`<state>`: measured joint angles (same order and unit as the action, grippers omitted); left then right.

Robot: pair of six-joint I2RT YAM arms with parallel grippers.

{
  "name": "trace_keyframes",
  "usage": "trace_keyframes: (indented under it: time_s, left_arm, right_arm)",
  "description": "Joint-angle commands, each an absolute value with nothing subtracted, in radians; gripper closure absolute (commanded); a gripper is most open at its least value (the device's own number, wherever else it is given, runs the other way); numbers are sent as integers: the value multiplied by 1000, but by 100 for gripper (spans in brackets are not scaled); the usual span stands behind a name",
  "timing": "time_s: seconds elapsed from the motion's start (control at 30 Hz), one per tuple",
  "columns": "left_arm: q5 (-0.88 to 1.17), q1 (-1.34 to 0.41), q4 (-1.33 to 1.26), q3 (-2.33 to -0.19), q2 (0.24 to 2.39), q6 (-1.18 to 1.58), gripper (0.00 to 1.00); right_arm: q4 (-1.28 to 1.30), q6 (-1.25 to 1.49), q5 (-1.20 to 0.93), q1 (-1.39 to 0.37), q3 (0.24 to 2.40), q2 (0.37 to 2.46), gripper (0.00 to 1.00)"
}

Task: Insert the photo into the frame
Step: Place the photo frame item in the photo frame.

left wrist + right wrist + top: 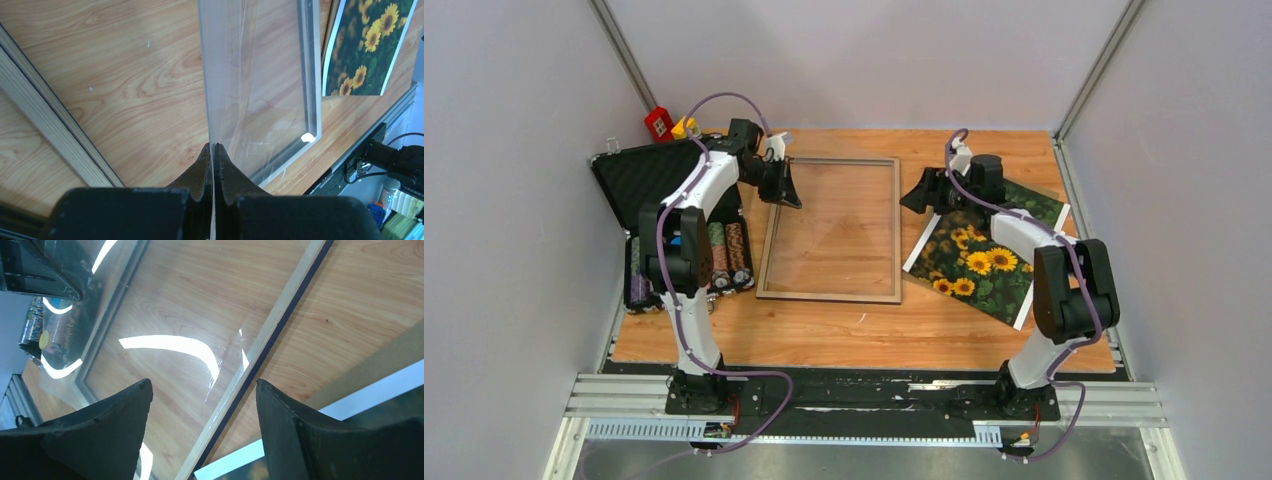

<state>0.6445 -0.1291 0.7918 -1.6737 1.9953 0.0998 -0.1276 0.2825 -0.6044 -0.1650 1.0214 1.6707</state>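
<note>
The left pincer [213,150] is clamped on the edge of a clear pane [260,75], seemingly lifted off the frame [824,296], which lies flat mid-counter [864,335]. The right pincer [202,385] gapes wide above the frame's right rail, beside the sunflower photo [984,265].

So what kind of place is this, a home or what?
Probably a robot lab test cell: plain white panels box in a wood-top table, and the left arm and right arm are bolted to an aluminium rail at its edge.
</note>
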Motion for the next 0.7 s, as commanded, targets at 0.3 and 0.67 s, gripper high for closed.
trace_keyframes:
  time_s: [0.3,0.67]
  left_arm:
    - [618,-120,767,-1702,2020,91,100]
    - [571,-121,752,-1659,2003,74,100]
  right_arm:
    - [-132,237,-464,-225,1196,1887,34]
    - [-99,249,-404,-242,1267,1994,45]
